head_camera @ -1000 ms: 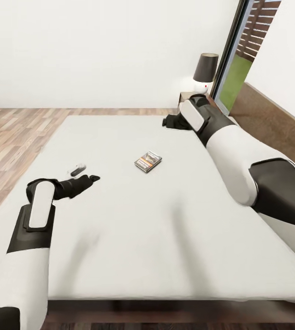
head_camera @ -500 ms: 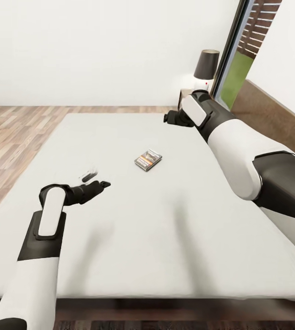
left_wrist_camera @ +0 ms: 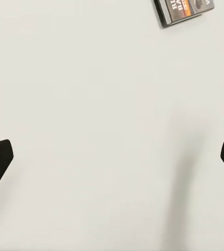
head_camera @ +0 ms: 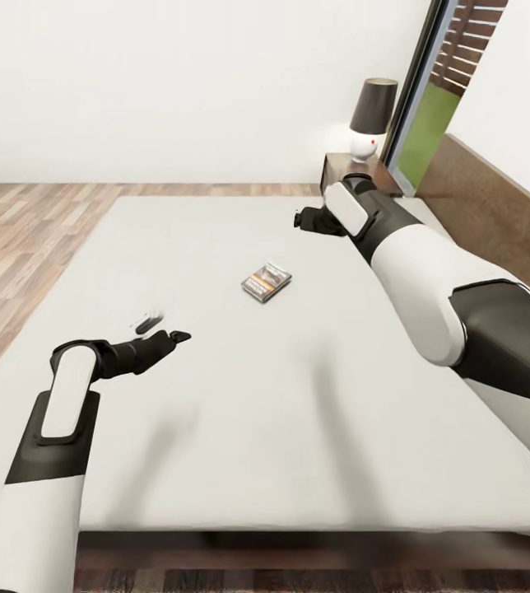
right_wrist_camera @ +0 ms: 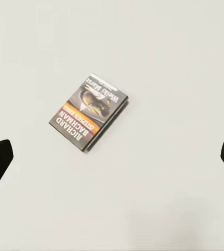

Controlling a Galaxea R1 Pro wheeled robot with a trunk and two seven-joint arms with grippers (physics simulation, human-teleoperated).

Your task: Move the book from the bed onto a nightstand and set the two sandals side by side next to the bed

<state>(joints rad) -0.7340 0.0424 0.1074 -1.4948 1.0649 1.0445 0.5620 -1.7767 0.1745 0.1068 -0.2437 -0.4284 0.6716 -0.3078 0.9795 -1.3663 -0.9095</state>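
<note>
One paperback book (head_camera: 266, 282) lies flat on the white mattress of the bed (head_camera: 240, 428), slightly toward 1 o'clock from the mattress centre in the head view, touching neither arm. One nightstand (head_camera: 355, 169) stands at the far corner of the bed, at 1 o'clock from the book, next to the wooden headboard (head_camera: 495, 206). One table lamp (head_camera: 370, 118) with a dark shade and a white base stands on its top.

Two grippers are present. The left gripper (head_camera: 166, 339) hangs over the mattress at 7 o'clock from the book, well apart from it; its jaws are spread wide and empty. The right gripper (head_camera: 304, 219) hangs over the mattress at 1 o'clock from the book, jaws likewise released and empty.

The right wrist view shows the book (right_wrist_camera: 89, 111) whole, with an orange band and white lettering on a dark cover; the head view does not resolve that lettering. The left wrist view shows the book (left_wrist_camera: 184, 11) cut off by the picture's edge. The head view adds the wood plank floor (head_camera: 18, 239).
</note>
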